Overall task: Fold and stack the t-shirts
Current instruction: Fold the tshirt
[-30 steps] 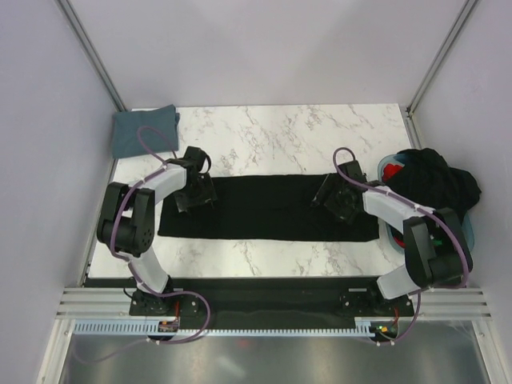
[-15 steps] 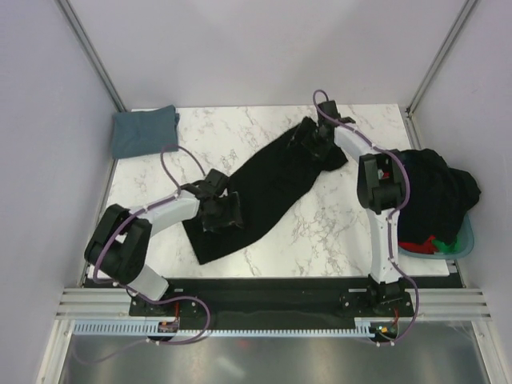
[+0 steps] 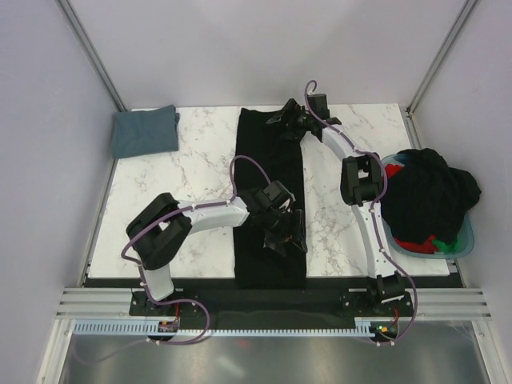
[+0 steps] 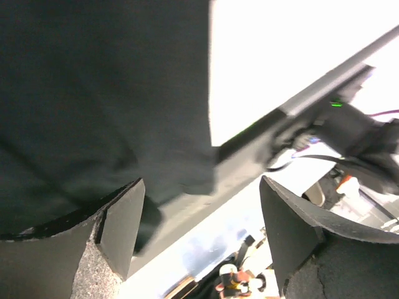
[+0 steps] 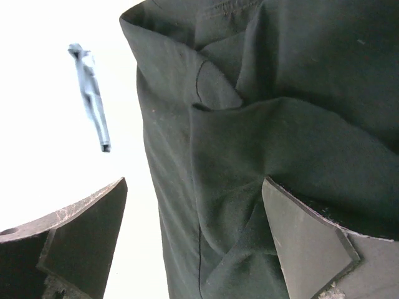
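While left gripper [image 3: 284, 234] and right gripper [image 3: 288, 124] gape wide over the shirt [image 3: 268, 168], folding seems midway; next needs an edge pinch.

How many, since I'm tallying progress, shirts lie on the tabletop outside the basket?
2: a black shirt stretched down the middle of the table, and a folded blue-grey shirt at its far left corner. None looks hidden.

Marble table [image 3: 200, 164], black t-shirt [image 3: 268, 164], folded teal shirt [image 3: 144, 132] (far-left corner)

The left gripper [image 4: 201, 184] is holding its fingers [image 4: 118, 227] spread apart above black cloth [image 4: 93, 93] spreading toward ten o'clock, a dark rail [image 4: 299, 106] running toward two o'clock.
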Motion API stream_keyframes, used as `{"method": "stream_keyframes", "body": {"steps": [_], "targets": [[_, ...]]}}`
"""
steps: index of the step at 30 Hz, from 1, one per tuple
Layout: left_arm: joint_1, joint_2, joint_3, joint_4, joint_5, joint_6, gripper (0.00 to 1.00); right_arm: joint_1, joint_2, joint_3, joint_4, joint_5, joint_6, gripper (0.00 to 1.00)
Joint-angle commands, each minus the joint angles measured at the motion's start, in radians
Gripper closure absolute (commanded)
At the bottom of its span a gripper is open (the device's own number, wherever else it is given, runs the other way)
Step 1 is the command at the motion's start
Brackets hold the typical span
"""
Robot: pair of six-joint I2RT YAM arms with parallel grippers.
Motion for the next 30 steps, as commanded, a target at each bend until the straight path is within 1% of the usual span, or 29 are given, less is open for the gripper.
{"method": "stream_keyframes", "body": {"steps": [1, 2, 4, 5, 6, 8, 9, 11, 12, 14, 15, 17, 18, 19, 20, 21, 22, 23, 24, 25, 26, 27, 28, 29, 30], "targets": [[-0.018, -0.014, 0.077, -0.008, 0.068, -0.063, 0.19, 0.012, 0.125, -0.002, 0.018, -0.005, 0.017, 0.02], [-0.024, -0.046, 0.081, -0.021, 0.062, -0.063, 0.2, 0.011, 0.124, 0.0, 0.042, -0.02, 0.015, 0.02], [-0.04, -0.082, 0.084, -0.052, 0.001, -0.05, 0.2, 0.006, 0.101, -0.006, 0.069, -0.039, 0.014, 0.02], [-0.043, -0.124, 0.099, -0.082, -0.026, -0.038, 0.2, 0.006, 0.087, -0.011, 0.087, -0.043, 0.009, 0.02], [-0.046, -0.145, 0.107, -0.139, -0.087, -0.026, 0.2, 0.006, 0.049, -0.017, 0.101, -0.055, -0.002, 0.02], [-0.046, -0.192, 0.136, -0.217, -0.165, 0.019, 0.2, 0.003, 0.011, -0.022, 0.13, -0.068, -0.011, 0.02], [-0.046, -0.241, 0.147, -0.295, -0.252, 0.037, 0.19, 0.001, -0.032, -0.013, 0.142, -0.081, -0.014, 0.02], [-0.044, -0.289, 0.164, -0.355, -0.341, 0.086, 0.17, -0.005, -0.077, 0.0, 0.159, -0.092, -0.012, 0.02], [-0.041, -0.344, 0.161, -0.38, -0.413, 0.1, 0.16, -0.009, -0.103, 0.001, 0.161, -0.092, -0.011, 0.02], [-0.038, -0.398, 0.138, -0.435, -0.461, 0.126, 0.15, -0.017, -0.199, -0.031, 0.161, -0.079, -0.016, 0.02], [-0.035, -0.424, 0.124, -0.446, -0.51, 0.131, 0.14, -0.022, -0.283, -0.054, 0.161, -0.072, -0.025, 0.02], [-0.032, -0.505, 0.059, -0.471, -0.543, 0.123, 0.14, -0.02, -0.379, -0.167, 0.152, -0.046, -0.069, 0.02], [-0.032, -0.528, 0.031, -0.471, -0.561, 0.112, 0.14, -0.02, -0.481, -0.269, 0.146, -0.039, -0.086, 0.02], [-0.032, -0.58, -0.001, -0.471, -0.566, 0.086, 0.14, -0.02, -0.537, -0.329, 0.123, -0.022, -0.115, 0.02], [-0.029, -0.6, -0.064, -0.471, -0.57, 0.069, 0.15, -0.019, -0.595, -0.394, 0.101, -0.004, -0.132, 0.02], [-0.027, -0.622, -0.095, -0.472, -0.582, 0.05, 0.16, -0.017, -0.716, -0.466, 0.087, 0.016, -0.144, 0.02], [-0.027, -0.651, -0.123, -0.469, -0.583, 0.01, 0.17, -0.009, -0.778, -0.617, 0.051, 0.036, -0.155, 0.02], [-0.027, -0.662, -0.168, -0.463, -0.581, -0.007, 0.18, -0.003, -0.837, -0.691, 0.023, 0.084, -0.186, 0.02], [-0.027, -0.668, -0.189, -0.46, -0.573, -0.02, 0.19, 0.017, -0.958, -0.839, -0.002, 0.122, -0.195, 0.02], [-0.027, -0.674, -0.206, -0.454, -0.566, -0.041, 0.2, 0.032, -1.014, -0.906, -0.075, 0.162, -0.204, 0.02], [-0.027, -0.685, -0.245, -0.443, -0.558, -0.046, 0.21, 0.053, -1.069, -0.968, -0.113, 0.252, -0.23, 0.02], [-0.027, -0.689, -0.264, -0.428, -0.55, -0.052, 0.21, 0.11, -1.171, -1.084, -0.152, 0.303, -0.235, 0.02], [-0.027, -0.697, -0.284, -0.416, -0.552, -0.061, 0.21, 0.145, -1.221, -1.142, -0.228, 0.355, -0.233, 0.02], [-0.027, -0.705, -0.322, -0.405, -0.549, -0.064, 0.21, 0.182, -1.265, -1.202, -0.256, 0.412, -0.226, 0.02], [-0.027, -0.706, -0.336, -0.385, -0.549, -0.067, 0.21, 0.245, -1.351, -1.327, -0.278, 0.473, -0.171, 0.02]]}}
